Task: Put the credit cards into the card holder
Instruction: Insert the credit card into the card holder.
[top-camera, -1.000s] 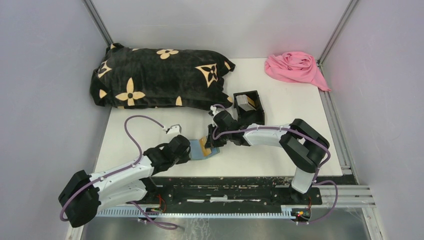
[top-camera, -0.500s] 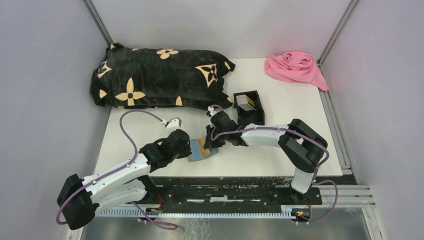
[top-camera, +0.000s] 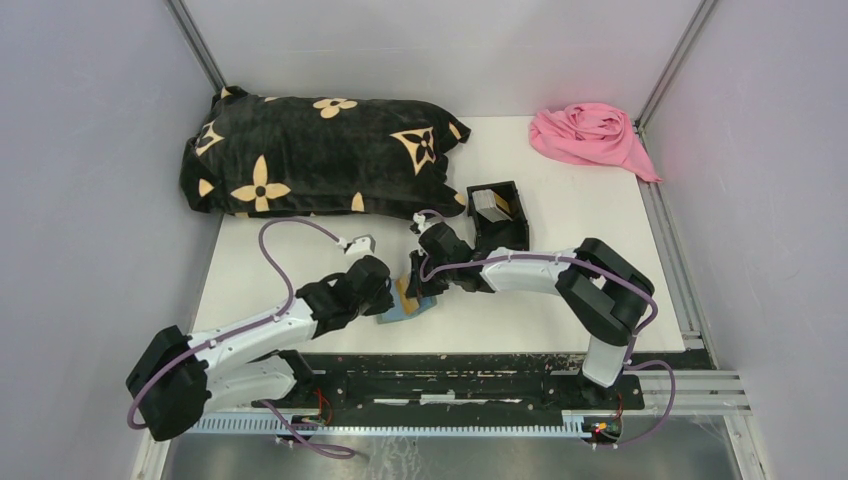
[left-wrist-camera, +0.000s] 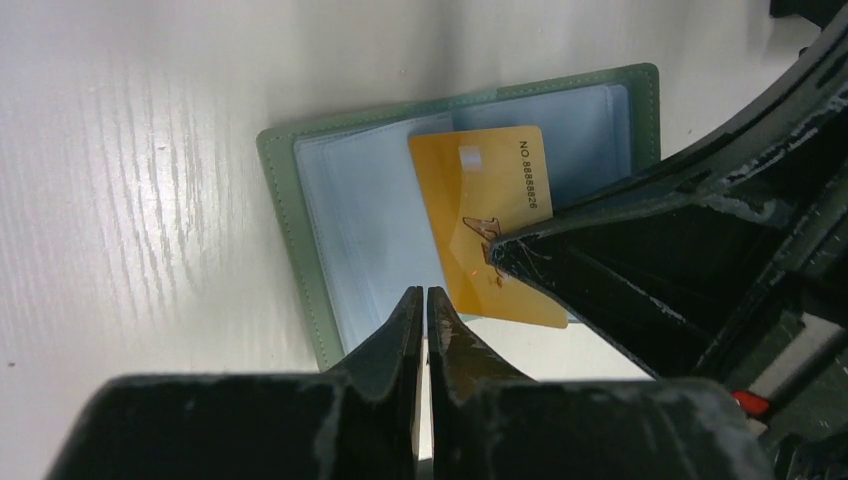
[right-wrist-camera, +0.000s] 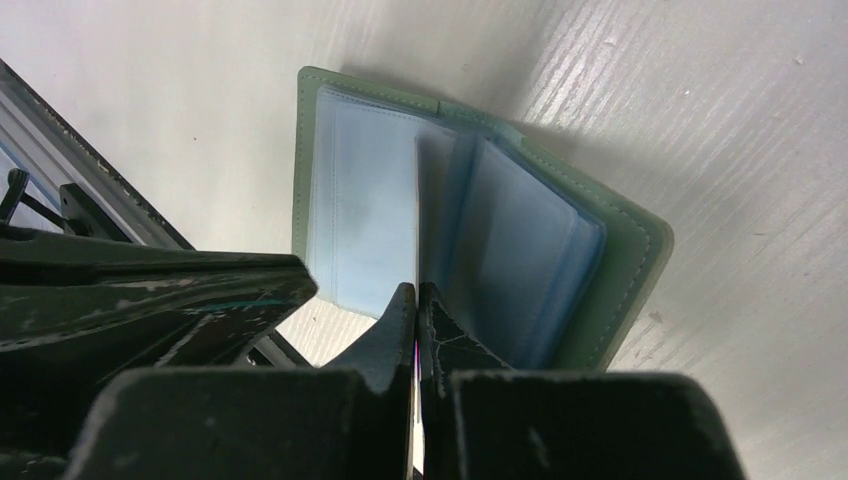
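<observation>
The left gripper, fingers together, is now sitting further up and right than before, overlapping the one open card holder at the top view's lower centre. The right gripper is pinching the one orange credit card over it.

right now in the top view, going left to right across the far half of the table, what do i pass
black flower-print cushion → black box → pink cloth
</observation>
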